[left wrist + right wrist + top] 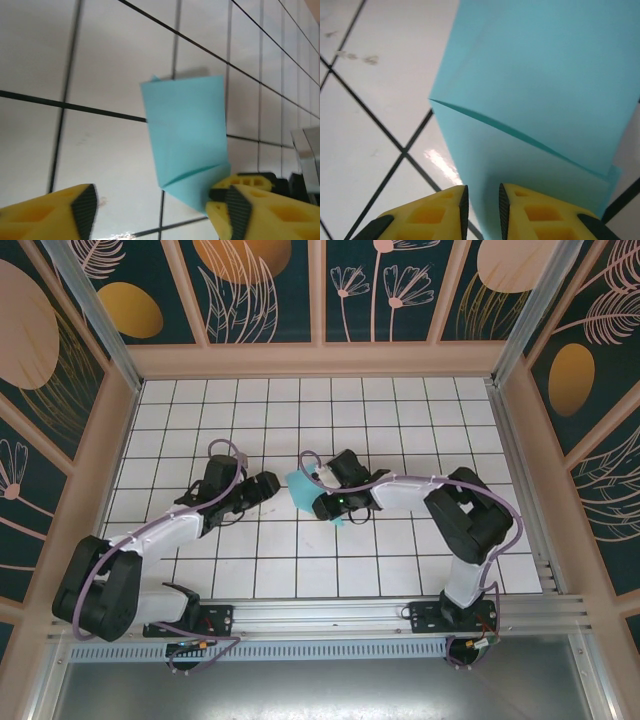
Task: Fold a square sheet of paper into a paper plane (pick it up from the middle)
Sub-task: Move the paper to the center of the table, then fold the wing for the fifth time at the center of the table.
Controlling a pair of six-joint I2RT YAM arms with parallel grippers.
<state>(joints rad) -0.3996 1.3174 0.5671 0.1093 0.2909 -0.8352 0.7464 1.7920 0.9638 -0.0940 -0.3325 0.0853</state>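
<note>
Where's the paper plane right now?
In the top view the paper plane sits mid-table, just right of the left claw, one edge between the right claw's fingers.

I held both arms bent inward, wrists low and facing each other. My left gripper point(152, 200) stood with jaws wide apart. My right gripper point(482, 197) showed only a slim gap.

No writing, label, brand, number or sign can be read on anything here.

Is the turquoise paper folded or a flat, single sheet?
Folded. The turquoise paper has one layer overlapping another along a raised edge, and a creased flap at its corner.
</note>
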